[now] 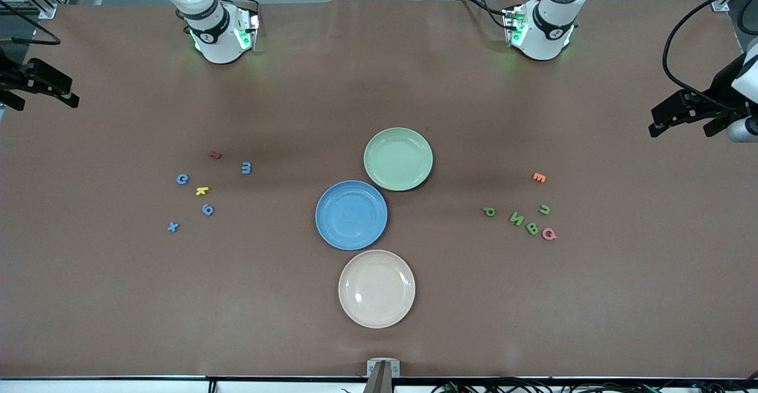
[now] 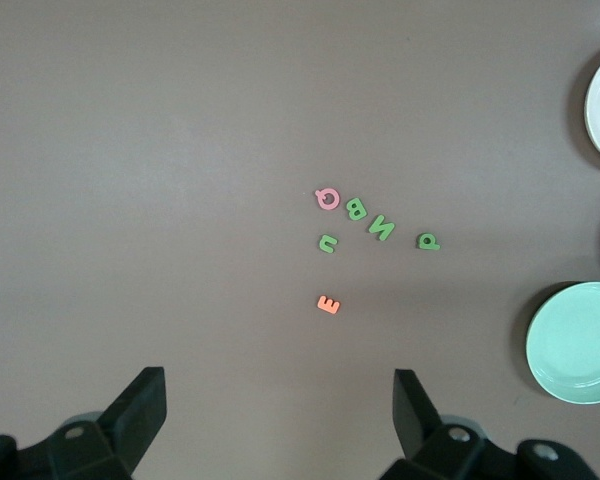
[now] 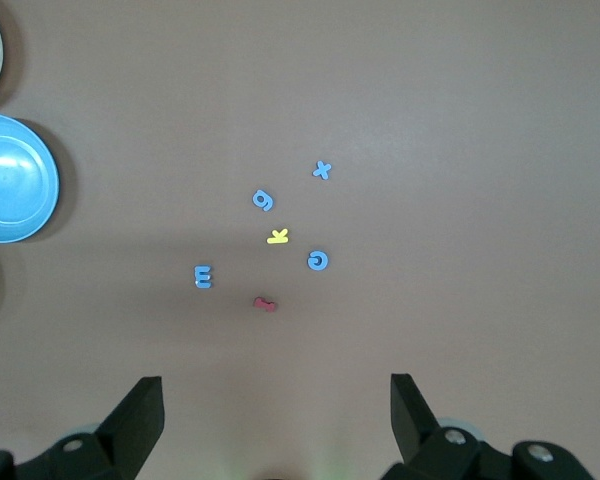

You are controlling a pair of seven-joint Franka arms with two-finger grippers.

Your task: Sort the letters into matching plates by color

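Sorting not begun: blue plate and green plate lie bare; four blue letters and four green letters remain scattered. Left gripper and right gripper are held wide, empty, each over its table end.

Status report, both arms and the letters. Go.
Left end effector open, right end effector open, both waiting. Blue letters and green letters unsorted on table. Blue plate, green plate empty.

three plates touch in a row mid-table, one letter cluster toward each arm's end.
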